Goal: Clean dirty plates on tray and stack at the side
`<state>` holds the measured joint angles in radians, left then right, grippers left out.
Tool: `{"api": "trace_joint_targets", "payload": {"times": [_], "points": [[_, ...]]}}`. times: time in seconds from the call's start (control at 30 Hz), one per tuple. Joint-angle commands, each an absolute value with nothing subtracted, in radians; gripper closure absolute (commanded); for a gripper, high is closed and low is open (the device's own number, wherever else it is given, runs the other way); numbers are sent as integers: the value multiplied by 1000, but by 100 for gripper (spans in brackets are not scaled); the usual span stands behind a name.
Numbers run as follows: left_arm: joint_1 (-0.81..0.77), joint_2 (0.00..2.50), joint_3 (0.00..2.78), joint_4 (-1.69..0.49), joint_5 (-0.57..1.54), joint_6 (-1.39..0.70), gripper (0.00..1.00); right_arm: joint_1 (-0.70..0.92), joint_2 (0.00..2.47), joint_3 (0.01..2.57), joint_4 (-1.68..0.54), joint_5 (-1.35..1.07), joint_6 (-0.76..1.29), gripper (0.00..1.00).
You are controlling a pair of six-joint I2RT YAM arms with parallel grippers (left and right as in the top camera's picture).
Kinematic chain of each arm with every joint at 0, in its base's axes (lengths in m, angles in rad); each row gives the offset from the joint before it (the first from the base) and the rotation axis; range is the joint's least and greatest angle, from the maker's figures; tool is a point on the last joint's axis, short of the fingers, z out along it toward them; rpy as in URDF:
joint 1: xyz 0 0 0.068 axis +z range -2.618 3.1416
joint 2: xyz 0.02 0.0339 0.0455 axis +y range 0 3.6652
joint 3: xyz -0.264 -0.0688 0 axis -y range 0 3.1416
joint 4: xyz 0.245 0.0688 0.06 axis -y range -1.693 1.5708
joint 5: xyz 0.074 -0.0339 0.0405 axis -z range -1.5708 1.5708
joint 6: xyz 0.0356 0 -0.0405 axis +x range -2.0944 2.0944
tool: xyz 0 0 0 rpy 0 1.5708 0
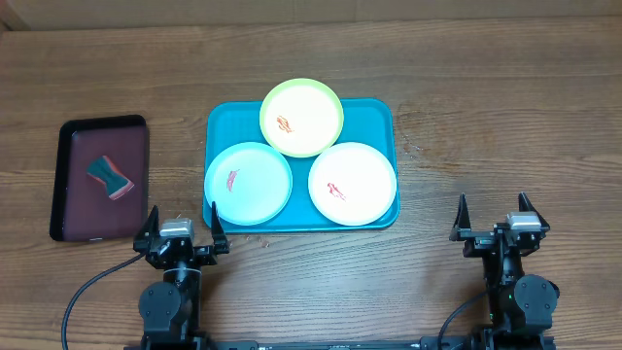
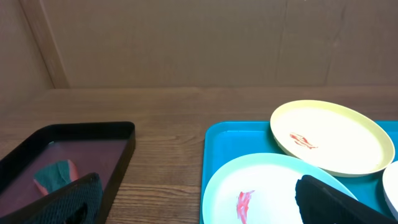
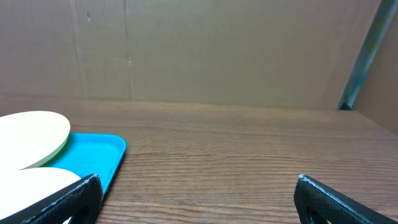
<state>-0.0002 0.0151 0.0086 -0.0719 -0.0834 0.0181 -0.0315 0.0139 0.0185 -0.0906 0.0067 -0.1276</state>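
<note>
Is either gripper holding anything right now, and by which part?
Nothing is held. The left gripper and right gripper are both open and empty; the sponge lies in the maroon tray.

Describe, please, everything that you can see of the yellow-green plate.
The yellow-green plate is round and looks like smooth plastic, with a pale middle and a brighter green rim. A small red smear lies near its middle; otherwise it looks clean. It sits face up at the far end of the teal tray, and its far edge reaches past the tray's rim. Its near edge lies over the rims of the pale blue plate and the white plate.
</note>
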Motion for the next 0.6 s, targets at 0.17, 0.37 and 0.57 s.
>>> {"api": "trace_joint_targets", "payload": {"times": [0.17, 0.37, 0.57], "points": [[1, 6, 5, 133, 323, -333, 0, -35, 3, 8, -84, 6, -128, 0], [1, 6, 14, 542, 350, -344, 0, -35, 3, 8, -84, 6, -128, 0], [1, 40, 192, 435, 304, -218, 0, -35, 3, 8, -84, 6, -128, 0]]}}
